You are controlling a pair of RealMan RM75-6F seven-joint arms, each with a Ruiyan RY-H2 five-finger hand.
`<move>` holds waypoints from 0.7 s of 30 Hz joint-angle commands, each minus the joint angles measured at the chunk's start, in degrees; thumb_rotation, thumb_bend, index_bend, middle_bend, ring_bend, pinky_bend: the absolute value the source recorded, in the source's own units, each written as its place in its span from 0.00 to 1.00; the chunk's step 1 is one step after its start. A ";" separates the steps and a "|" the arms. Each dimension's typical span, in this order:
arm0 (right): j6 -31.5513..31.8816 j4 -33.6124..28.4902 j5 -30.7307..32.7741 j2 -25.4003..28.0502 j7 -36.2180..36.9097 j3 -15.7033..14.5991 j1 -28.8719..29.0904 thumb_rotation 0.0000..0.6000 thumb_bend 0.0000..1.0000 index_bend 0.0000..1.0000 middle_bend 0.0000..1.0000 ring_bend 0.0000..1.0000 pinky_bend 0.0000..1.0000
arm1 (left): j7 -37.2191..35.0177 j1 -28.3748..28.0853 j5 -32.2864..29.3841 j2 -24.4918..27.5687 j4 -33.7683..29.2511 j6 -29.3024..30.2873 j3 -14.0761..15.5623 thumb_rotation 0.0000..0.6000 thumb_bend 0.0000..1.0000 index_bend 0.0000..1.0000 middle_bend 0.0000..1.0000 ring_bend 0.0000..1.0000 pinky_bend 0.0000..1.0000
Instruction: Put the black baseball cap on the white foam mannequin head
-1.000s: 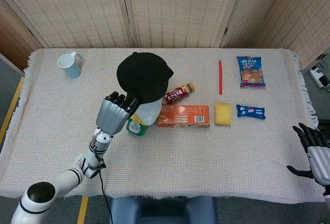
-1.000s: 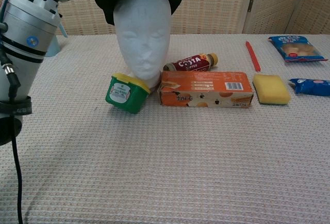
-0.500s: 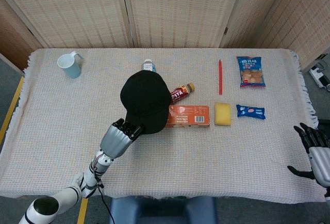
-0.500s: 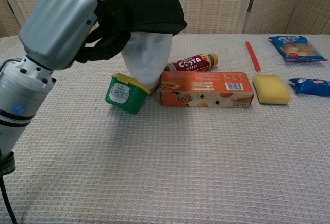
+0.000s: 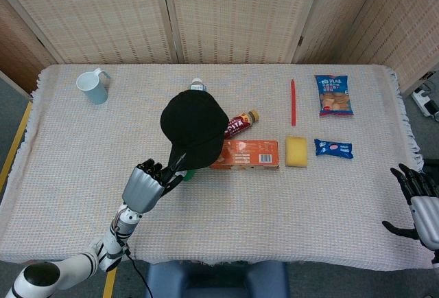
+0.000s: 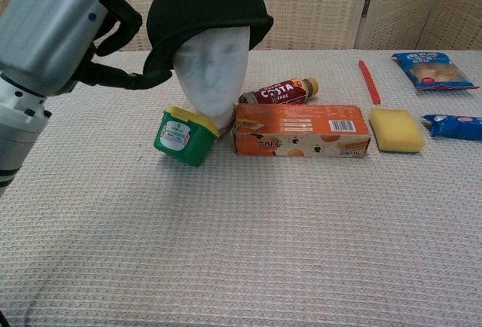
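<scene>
The black baseball cap sits on the white foam mannequin head, covering its crown and forehead. From above, the cap hides the head. My left hand hovers just left of the cap with its fingers apart; one fingertip reaches the brim's lower edge. In the head view my left hand lies in front of the cap, toward the near edge. My right hand hangs off the table's right front corner, fingers spread and holding nothing.
A green tub and an orange box stand against the mannequin's base, a Costa bottle behind them. To the right lie a yellow sponge, red pen and blue snack packs. A blue cup is far left.
My left hand brought the cap down from the back of the head onto its crown, then opened and drew back toward the front left. My right hand stayed still.
</scene>
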 commanded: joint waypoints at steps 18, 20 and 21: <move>1.10 0.36 -2.28 -2.26 -2.41 -0.37 -0.10 1.00 0.06 0.00 0.00 0.00 0.00 | -8.30 24.86 -17.69 37.81 -36.80 -14.58 11.85 1.00 0.08 0.09 0.26 0.13 0.19; 1.40 0.83 -2.61 -3.25 -2.79 -0.33 -0.10 1.00 0.06 0.00 0.00 0.00 0.00 | -13.74 27.31 -19.32 39.95 -36.61 -15.18 12.18 1.00 0.08 0.10 0.22 0.08 0.15; 1.37 0.91 -2.65 -3.57 -3.13 -0.35 -0.07 1.00 0.06 0.00 0.00 0.00 0.00 | -13.97 28.09 -20.13 40.16 -35.98 -15.14 11.83 1.00 0.07 0.11 0.20 0.07 0.14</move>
